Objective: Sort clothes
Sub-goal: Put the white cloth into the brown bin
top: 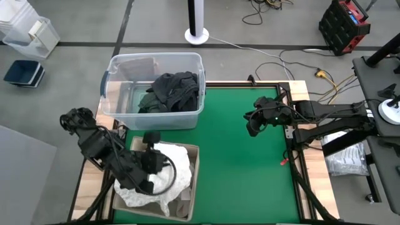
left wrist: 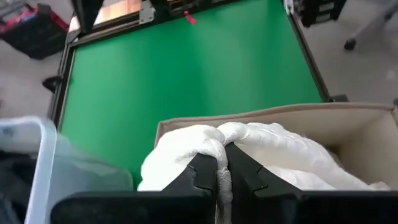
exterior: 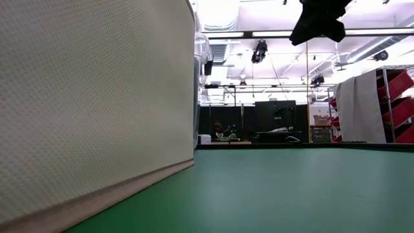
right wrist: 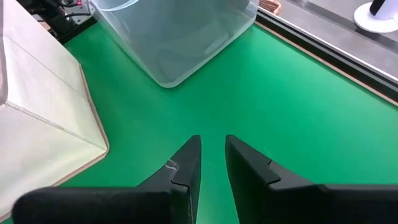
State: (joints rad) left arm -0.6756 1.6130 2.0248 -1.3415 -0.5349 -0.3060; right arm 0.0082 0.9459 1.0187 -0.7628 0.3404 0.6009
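White clothes [top: 164,177] lie piled in the beige fabric bin [top: 192,187] at the near left of the green mat. Dark clothes [top: 170,92] lie in the clear plastic tub [top: 119,69] at the far left. My left gripper [top: 161,164] is over the bin, shut on a white garment [left wrist: 261,146]. My right gripper [top: 255,125] hangs above the mat at the right, slightly open and empty; it shows at the top of the low view [exterior: 317,22] and in its own wrist view [right wrist: 212,146]. My left gripper pinches a bunched ridge of the white garment [left wrist: 219,146] between its two fingers, above the pile. The fingers come slanting down from the table's left side. The garment hangs from the gripper above the bin, and its folds spread out beyond the fingertips.
The green mat [top: 237,181] lies bare between the bin and the right arm. The tub [right wrist: 180,37] and the bin's wall [exterior: 97,97] stand along the left. A red clip [top: 284,161] sits at the mat's right edge. Cables and a plastic bag lie beyond the table's right side.
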